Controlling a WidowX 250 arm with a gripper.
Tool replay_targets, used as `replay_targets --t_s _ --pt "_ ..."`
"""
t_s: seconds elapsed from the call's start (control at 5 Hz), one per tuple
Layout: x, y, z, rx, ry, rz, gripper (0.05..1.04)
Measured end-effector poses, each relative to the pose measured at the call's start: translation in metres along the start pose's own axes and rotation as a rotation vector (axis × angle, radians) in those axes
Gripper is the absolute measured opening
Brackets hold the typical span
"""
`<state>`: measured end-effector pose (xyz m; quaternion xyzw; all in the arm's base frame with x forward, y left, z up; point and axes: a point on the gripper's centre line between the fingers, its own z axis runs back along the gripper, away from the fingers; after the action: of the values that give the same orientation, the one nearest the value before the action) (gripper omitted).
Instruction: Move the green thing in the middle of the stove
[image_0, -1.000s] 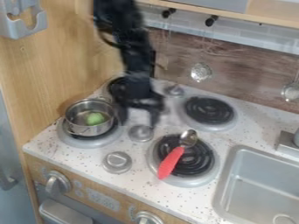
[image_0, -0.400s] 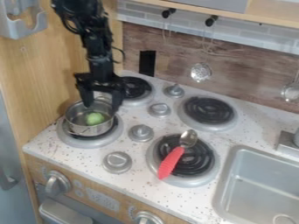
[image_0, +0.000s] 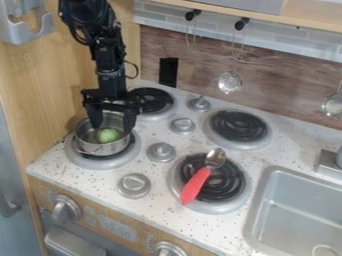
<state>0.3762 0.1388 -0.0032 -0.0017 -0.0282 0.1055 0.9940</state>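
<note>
Open gripper (image_0: 112, 126) over the pot (image_0: 89, 141) — green thing (image_0: 108, 135) inside.

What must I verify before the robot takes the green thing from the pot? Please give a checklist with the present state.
1. End effector open: ok.
2. Green thing inside the pot, visible from above: ok.
3. Pot upright on its burner: ok.
4. Fingers clear of the pot's rim: cannot tell.
5. Fingers low enough to grip: cannot tell.
6. Level spot in the stove's middle: not ok, probably; knobs stand there.
</note>
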Motion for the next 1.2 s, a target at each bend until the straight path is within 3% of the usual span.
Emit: replay_targets --t_s 0.6,0.8,1.0,1.2 --pt "-0.006 0.011 -0.020 0.062 0.095 0.010 0.999" --pt "-0.010 0.013 -0.025 0.070 0.114 0.021 0.946" --pt "-0.012 0.014 -0.027 0.080 0.131 0.034 0.652" --pt "-0.012 0.015 -0.027 0.086 0.133 0.036 0.560"
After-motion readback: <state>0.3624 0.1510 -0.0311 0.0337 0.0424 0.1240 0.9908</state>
